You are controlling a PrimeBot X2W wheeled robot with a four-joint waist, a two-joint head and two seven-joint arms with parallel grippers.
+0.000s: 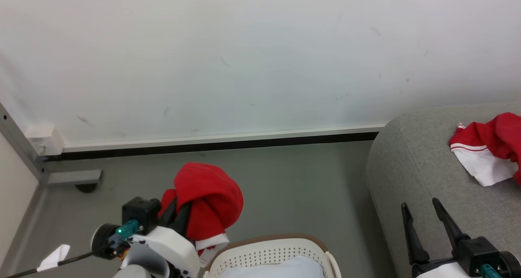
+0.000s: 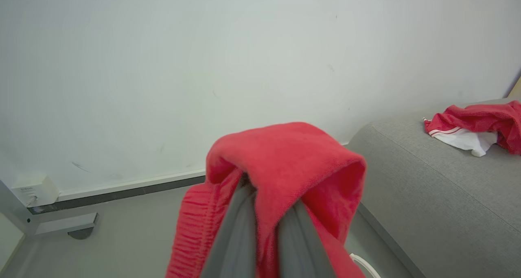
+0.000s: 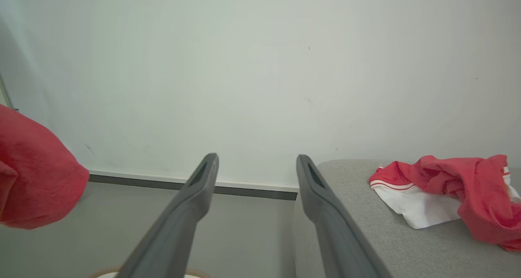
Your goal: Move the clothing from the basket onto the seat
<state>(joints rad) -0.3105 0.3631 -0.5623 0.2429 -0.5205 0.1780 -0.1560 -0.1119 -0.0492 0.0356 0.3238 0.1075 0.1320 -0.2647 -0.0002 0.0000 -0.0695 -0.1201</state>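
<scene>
Left claw (image 2: 266, 204) is clenching a red sports garment (image 2: 285, 156), raised beside the laundry basket (image 1: 268, 251).
The fabric is draping over the claw, probably held high to clear the rim on its way to the grey sofa (image 1: 407, 168), where a red-and-white garment (image 1: 488, 147) is lying. The right claw (image 1: 419, 204) is hanging spread, empty.

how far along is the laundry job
Done: one garment lies on the sofa. In hand: the left hand holds a second garment up beside the basket, not yet over the sofa. Left: carry it across and drop it; whether more clothing is in the basket can't be seen.
</scene>
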